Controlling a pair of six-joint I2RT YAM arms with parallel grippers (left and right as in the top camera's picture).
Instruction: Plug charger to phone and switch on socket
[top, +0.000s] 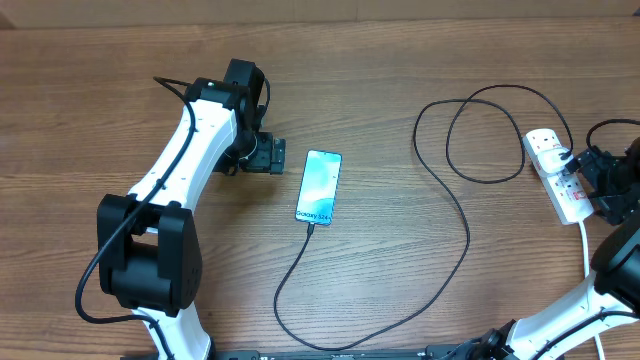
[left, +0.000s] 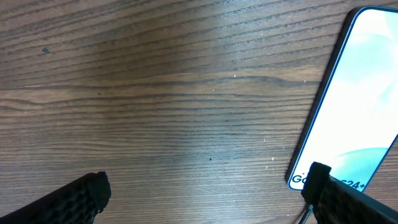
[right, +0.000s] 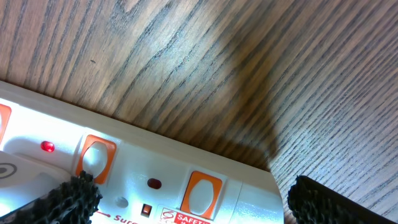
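Wood-grain table (top: 400, 60) fills every view, brown boards under both arms. Largest is the left arm (top: 185, 150), reaching in from the near-left edge. Its left end effector (top: 272, 157) hangs released, jaws spread wide with only bare wood between them. The right arm (top: 560, 315) rises from the near-right corner. The right end effector (top: 592, 178) is likewise released, jaws wide and grasping nothing, low over the socket (top: 553, 170). That white socket lies directly beneath the right end effector, and a white cord (top: 585, 250) trails away from it.

The phone (top: 320, 187) lies flat, screen up, just beside the left end effector. It sits off one finger (left: 348, 199), and the overhead view shows a gap between them. The charger (top: 466, 235) starts at the phone's lower end, loops wide across the table, and ends at its white plug on the socket, close by the right end effector. Under that end effector the socket shows orange-rimmed switches (right: 202, 190) and a small red lamp (right: 46, 147) glowing.
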